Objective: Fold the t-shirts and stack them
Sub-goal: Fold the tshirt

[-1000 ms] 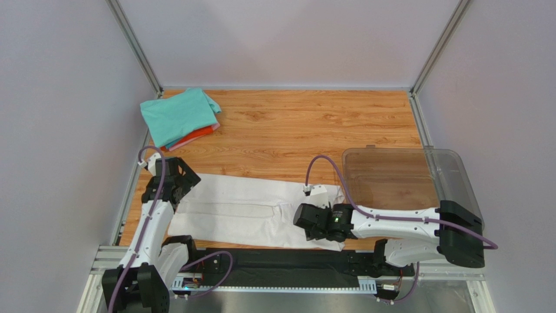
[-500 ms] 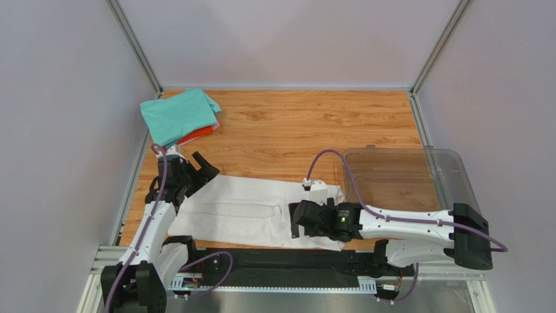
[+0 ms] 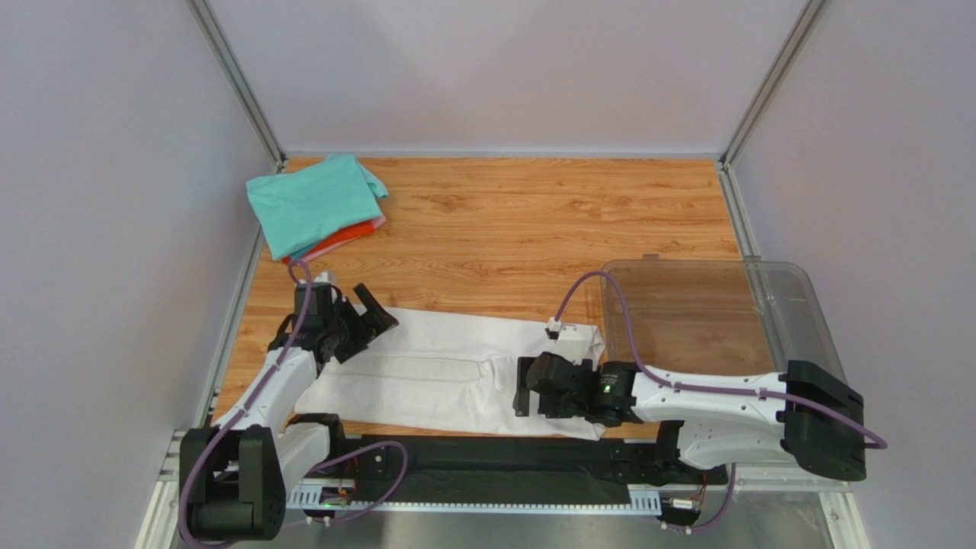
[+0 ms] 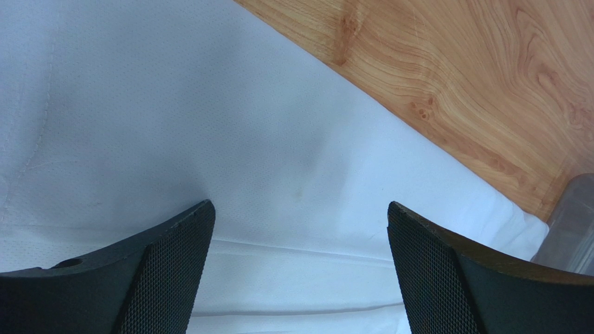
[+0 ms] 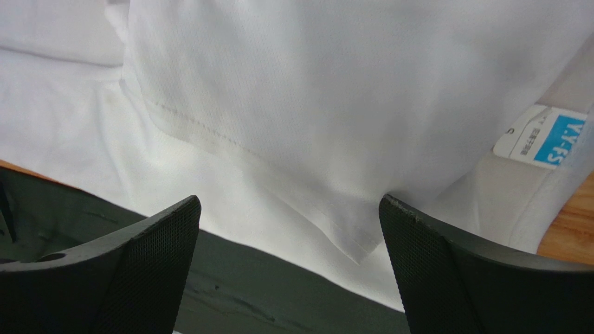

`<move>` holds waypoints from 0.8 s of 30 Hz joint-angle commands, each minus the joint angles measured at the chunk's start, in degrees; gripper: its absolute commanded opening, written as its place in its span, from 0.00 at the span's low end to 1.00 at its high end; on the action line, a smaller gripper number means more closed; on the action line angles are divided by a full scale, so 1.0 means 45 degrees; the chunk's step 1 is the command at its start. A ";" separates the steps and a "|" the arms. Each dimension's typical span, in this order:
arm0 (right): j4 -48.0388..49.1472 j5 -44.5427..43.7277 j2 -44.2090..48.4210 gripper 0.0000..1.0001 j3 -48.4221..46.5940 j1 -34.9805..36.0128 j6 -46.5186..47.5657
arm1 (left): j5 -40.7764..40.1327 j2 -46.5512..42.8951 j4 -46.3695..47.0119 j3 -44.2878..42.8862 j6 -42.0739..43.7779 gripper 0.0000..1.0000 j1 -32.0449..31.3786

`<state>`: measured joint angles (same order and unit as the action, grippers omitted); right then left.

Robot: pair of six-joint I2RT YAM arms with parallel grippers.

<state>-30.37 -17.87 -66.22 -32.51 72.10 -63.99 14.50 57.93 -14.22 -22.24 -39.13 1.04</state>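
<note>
**Both claws spread wide over the white shirt**

Nearest us, at 6 o'clock in the top view, the black rail (image 3: 504, 463) is running along the near edge of the wooden table (image 3: 516, 217). Just beyond it the white t-shirt (image 3: 441, 366) is lying flat, folded into a long band that is stretching from 9 o'clock toward 3 o'clock.

We are seeing the right gripper (image 3: 520, 389) hanging over the band's 3 o'clock end. Its fingers are standing far apart and nothing is caught between them. In its wrist view the shirt's near hem is overlapping the rail, and the blue-and-white neck label (image 5: 540, 136) is showing at 2 o'clock.

The left gripper (image 3: 369, 313) is hovering over the far corner of the band's 9 o'clock end, its jaws likewise spread and gripping nothing. Its wrist view is showing only plain cloth between the fingers (image 4: 174, 264). We cannot tell whether the tips are touching the fabric.

At 3 o'clock the clear bin (image 3: 802, 303) is sitting with its near-left corner just beside the shirt's collar end.

Farthest away, at 10 o'clock, a folded stack is resting. The teal t-shirt (image 3: 312, 204) is lying on top, with the pink t-shirt (image 3: 376, 221) and the orange-red t-shirt (image 3: 349, 238) peeking out beneath on its 4 o'clock side.
</note>
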 commanded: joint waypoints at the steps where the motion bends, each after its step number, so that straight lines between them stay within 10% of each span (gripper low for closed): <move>1: 0.1277 0.0082 -0.0246 1.00 0.0407 -0.0882 0.0467 | -0.0273 -0.0120 -0.0004 -0.0077 0.0278 1.00 -0.0036; 14: 0.3526 0.2817 -0.2995 1.00 -0.0468 -0.5859 0.4508 | 0.0175 0.0603 0.0443 0.0059 0.0006 1.00 -0.0055; 24: 0.2824 0.5746 -0.7587 1.00 -0.5483 -0.8461 0.9663 | 0.0293 0.0252 0.0017 0.0000 -0.0268 1.00 -0.0192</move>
<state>-14.33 2.13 -95.26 -52.73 35.94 -30.98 15.18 59.68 -11.55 -22.28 -39.75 0.58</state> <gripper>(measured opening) 0.998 0.993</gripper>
